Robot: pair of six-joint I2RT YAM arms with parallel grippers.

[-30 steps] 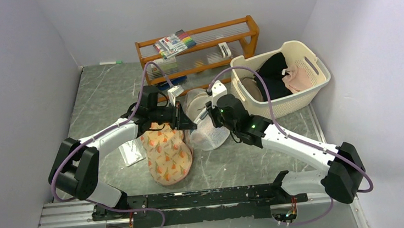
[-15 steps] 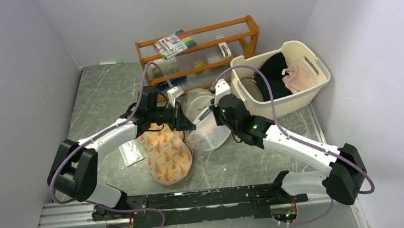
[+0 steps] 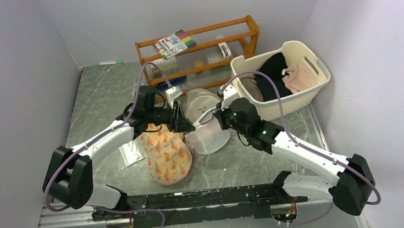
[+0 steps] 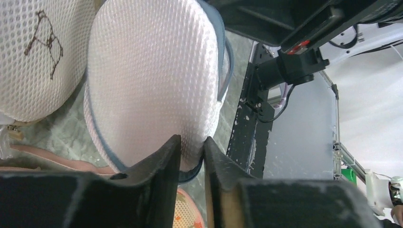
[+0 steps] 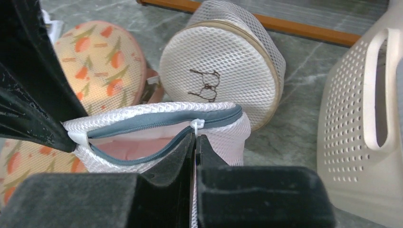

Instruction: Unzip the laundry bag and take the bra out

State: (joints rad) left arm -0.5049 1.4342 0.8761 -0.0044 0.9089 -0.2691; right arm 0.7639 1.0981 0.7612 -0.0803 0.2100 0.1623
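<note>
1. Top view, centre: white drum-shaped mesh laundry bag point(image 3: 208, 138) on grey marble-patterned table point(image 3: 104, 95), between left gripper point(image 3: 183, 125) and right gripper point(image 3: 214, 115).
2. Left wrist view, lower centre: left gripper point(image 4: 192, 154) fingers pinch the laundry bag point(image 4: 152, 80) rim.
3. Right wrist view, centre: right gripper point(image 5: 195, 142) fingers clamp the white zipper pull point(image 5: 196, 125); grey zipper point(image 5: 157, 118) partly open.

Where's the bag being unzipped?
Top view, mid-table: the laundry bag sits between the left end effector and right end effector, right of the floral pouch, printed bag behind.
</note>
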